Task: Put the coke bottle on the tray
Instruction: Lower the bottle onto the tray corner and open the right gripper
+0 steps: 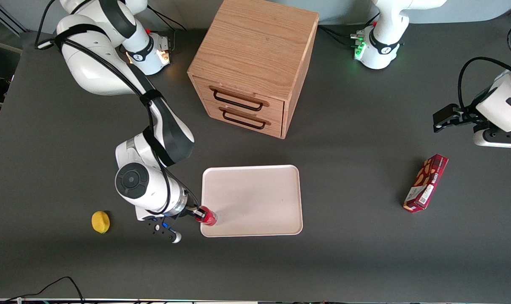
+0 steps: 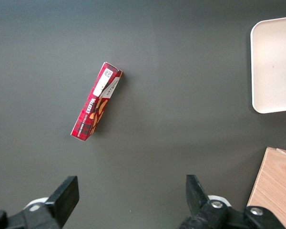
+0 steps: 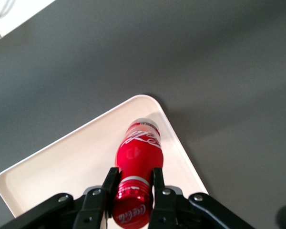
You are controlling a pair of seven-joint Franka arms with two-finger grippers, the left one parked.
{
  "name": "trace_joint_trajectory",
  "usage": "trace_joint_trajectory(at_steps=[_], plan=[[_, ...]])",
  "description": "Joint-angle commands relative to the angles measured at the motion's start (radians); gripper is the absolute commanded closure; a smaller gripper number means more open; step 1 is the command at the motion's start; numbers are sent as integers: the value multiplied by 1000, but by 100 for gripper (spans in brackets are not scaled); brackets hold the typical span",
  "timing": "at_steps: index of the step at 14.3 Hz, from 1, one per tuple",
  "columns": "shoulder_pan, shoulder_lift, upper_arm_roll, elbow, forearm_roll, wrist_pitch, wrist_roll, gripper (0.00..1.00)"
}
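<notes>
The coke bottle [image 3: 137, 157] is held by its narrow neck in the closed gripper [image 3: 132, 187], standing at the tray [image 1: 255, 185] corner nearest the front camera at the working arm's end. Being glossy, rigid and probably light, it is best gripped just under the cap, since the smooth body could slip or tip

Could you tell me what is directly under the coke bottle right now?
The tray corner lies under the coke bottle, held in the gripper. Its base hides whether it touches.

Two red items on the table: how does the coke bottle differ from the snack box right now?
The coke bottle is round, glossy and narrow-necked; the snack box is a flat-sided carton. The bottle stands over the tray corner, clamped at its neck by the gripper; the box lies free on the table toward the parked arm's end. Both are red with white markings.
</notes>
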Motion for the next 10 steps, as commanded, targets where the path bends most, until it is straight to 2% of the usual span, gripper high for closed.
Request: trace_joint_trajectory(at_steps=[1, 4, 5, 6, 7, 8, 9, 10], plan=[[8, 34, 6, 54, -25, 14, 36, 100], [9, 51, 7, 45, -66, 29, 44, 100], [9, 54, 6, 44, -68, 38, 47, 87], [9, 55, 6, 45, -66, 40, 45, 81], [8, 51, 6, 45, -66, 38, 44, 69], [8, 46, 7, 45, -65, 34, 44, 49], [6, 40, 7, 45, -65, 29, 42, 25], [2, 32, 9, 45, -65, 25, 38, 7]])
